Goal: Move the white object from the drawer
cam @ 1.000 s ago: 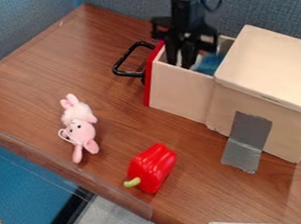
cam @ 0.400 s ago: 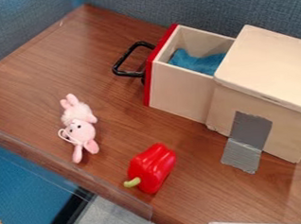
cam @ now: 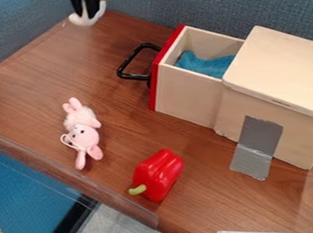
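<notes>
– Claw [cam: 88, 13]: position, grip?
– Far left. Fingers slightly parted, clamped on white object [cam: 83, 22].
– Object relative to claw?
– Held at the fingertips, bulk showing just below them. Outside the drawer [cam: 188, 94], left of it, well apart.
– Drawer?
– Open; blue cloth [cam: 206, 65] inside.

Black tool [cam: 86, 10] gripping a white object [cam: 87, 18] above the wooden tabletop's [cam: 32, 75] far edge, open red-fronted drawer [cam: 188, 94] with blue cloth [cam: 206, 64] inside, pink plush bunny [cam: 83, 129] near red toy bell pepper [cam: 158, 173]
</notes>
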Available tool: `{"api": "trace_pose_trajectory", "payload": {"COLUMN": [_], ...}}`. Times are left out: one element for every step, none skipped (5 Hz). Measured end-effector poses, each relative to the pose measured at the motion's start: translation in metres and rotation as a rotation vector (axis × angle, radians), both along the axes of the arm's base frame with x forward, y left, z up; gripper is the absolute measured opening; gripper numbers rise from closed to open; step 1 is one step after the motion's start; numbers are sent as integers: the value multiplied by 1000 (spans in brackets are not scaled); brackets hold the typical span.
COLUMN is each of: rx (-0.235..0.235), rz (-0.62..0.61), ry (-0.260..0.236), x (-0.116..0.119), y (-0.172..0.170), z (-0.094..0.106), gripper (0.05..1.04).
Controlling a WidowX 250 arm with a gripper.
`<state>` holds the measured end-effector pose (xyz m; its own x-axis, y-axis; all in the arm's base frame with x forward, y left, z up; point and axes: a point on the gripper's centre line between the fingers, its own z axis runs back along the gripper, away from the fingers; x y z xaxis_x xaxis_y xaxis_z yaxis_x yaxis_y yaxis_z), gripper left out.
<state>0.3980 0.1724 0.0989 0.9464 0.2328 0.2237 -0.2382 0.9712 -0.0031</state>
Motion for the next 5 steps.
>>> {"api": "trace_pose_trajectory", "payload": {"rx": [-40,-66,-106,-146,-152], "rz": [-67,-86,-88,-75,-112], "ry": [-13,-9,3,-10,-12], "x": [-8,-14,-16,-22,-25], "y": [10,20,21,28,25], "z": [-31,-45,-54,-52,-45], "gripper": [186,186,220,475,783]}}
